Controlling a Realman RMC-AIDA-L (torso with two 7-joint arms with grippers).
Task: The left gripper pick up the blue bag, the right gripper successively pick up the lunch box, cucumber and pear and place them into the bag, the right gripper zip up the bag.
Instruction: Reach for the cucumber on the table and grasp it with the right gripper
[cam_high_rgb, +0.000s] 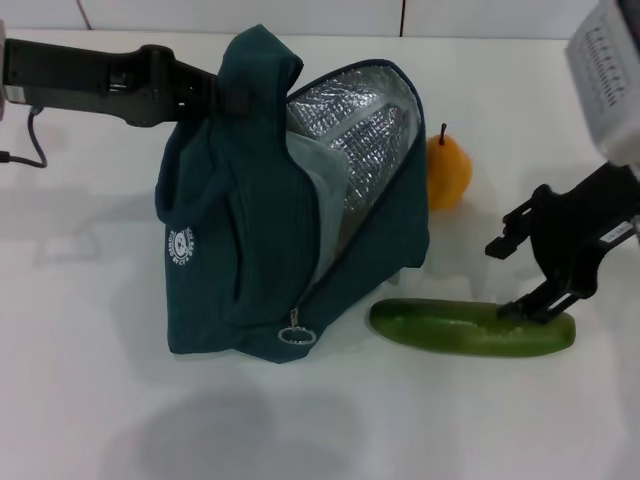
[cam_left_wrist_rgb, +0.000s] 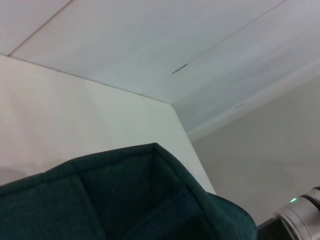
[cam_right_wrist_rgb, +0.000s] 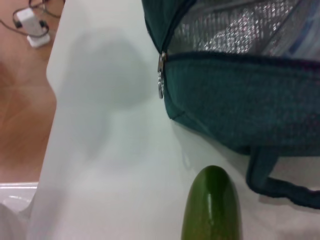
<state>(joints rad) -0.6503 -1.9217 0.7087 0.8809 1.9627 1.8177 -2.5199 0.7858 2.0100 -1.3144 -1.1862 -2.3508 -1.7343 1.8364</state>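
The white table (cam_high_rgb: 90, 400) is taken up mainly by the blue bag (cam_high_rgb: 250, 250), which is used here as the landmark. The bag is stood on the table with its top pulled up and its mouth open, so that the silver foil lining (cam_high_rgb: 355, 130) is exposed on the side facing the pear. A round white logo (cam_high_rgb: 180, 245) is seen on the bag's side, and the ring-pull zipper (cam_high_rgb: 297, 333) is hung at the low corner of the opening (the same ring is visible in the right wrist view, dangling just above the table). A pale sheet is seen inside the mouth; whether the lunch box lies within cannot be told.

The top of the bag is gripped by the left gripper (cam_high_rgb: 222, 95), whose fingers are clenched on the fabric at the bag's upper edge, the arm being stretched in from the bag's far left side.

The cucumber (cam_high_rgb: 472, 328) is laid flat on the table just beside the bag's lower right corner, apart from it. The right gripper (cam_high_rgb: 535, 305) is lowered onto the end of the cucumber farthest from the bag, its fingers open and not closed around it.

The pear (cam_high_rgb: 448, 172) is stood upright just behind the bag's open side, stem up.
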